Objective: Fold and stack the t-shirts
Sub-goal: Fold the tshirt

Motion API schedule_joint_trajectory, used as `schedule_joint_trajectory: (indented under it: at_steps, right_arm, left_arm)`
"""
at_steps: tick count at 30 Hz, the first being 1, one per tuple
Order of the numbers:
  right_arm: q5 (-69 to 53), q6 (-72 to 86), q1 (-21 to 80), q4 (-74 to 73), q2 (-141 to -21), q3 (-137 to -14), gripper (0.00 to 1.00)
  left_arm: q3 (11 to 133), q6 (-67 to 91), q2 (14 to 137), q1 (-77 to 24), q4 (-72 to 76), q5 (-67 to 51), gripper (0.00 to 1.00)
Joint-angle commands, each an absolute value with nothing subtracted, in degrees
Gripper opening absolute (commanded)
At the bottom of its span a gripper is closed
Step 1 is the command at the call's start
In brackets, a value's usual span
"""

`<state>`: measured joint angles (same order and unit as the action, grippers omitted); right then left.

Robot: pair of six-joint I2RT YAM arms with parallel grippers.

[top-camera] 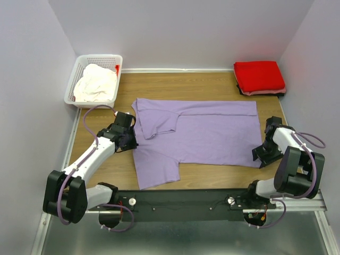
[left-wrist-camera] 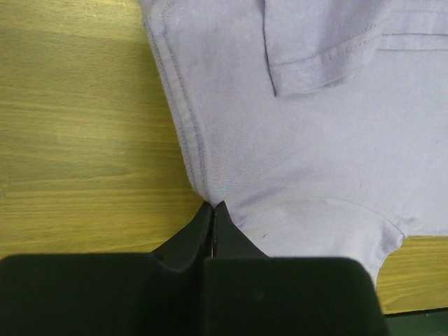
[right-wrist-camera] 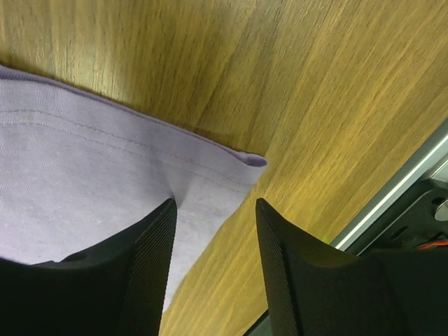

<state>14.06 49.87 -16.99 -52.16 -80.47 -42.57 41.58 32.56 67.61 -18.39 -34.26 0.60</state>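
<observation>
Gripping the near edge of the lavender t-shirt at both ends looks like the step in hand, ahead of a lengthwise fold. The left gripper has its jaws pressed together right at the shirt's edge by the sleeve; whether any cloth is pinched between them cannot be told. The right gripper stands with its fingers apart, straddling the hem corner, cloth between them but not clamped.

The shirt lies spread across the wooden table, one sleeve folded in, its far edge seemingly turned over. The next move likely calls for the right jaws to close on that corner, then both arms to lift evenly and carry the near edge over.

Farther back, a folded red t-shirt sits at the right corner, and a cream-white t-shirt waits in the white basket at the left.
</observation>
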Motion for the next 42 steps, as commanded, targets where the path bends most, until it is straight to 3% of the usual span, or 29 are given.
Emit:
schedule_joint_trajectory:
  at_steps: [1, 7, 15, 27, 40, 41, 42]
  right_arm:
    - [16.26, 52.82, -17.49, -52.56, -80.77, -41.75, 0.55]
    - [15.29, 54.05, -17.49, -49.66, -82.18, -38.68, 0.54]
    - [15.47, 54.76, -17.49, -46.58, -83.58, -37.53, 0.43]
    - [15.91, 54.23, -17.49, -46.58, -84.11, -38.41, 0.00]
    - [18.11, 53.79, -17.49, -49.83, -82.09, -42.71, 0.01]
    - [17.93, 53.53, -17.49, -49.83, -82.52, -43.67, 0.04]
    - [17.58, 52.74, -17.49, -50.01, -82.79, -44.12, 0.31]
  left_arm:
    - [41.84, 31.73, 66.53, -18.63, -33.31, 0.26, 0.00]
    - [41.84, 31.47, 66.97, -18.63, -33.40, 0.26, 0.00]
    - [42.19, 31.20, 68.02, -18.55, -33.58, 0.26, 0.00]
    - [42.63, 31.20, 68.38, -18.63, -34.19, 0.26, 0.00]
    - [42.80, 30.50, 68.03, -18.63, -33.22, -1.58, 0.00]
    - [42.98, 30.41, 68.03, -18.63, -33.31, -1.58, 0.00]
    - [43.07, 30.32, 67.94, -18.55, -33.31, -1.50, 0.00]
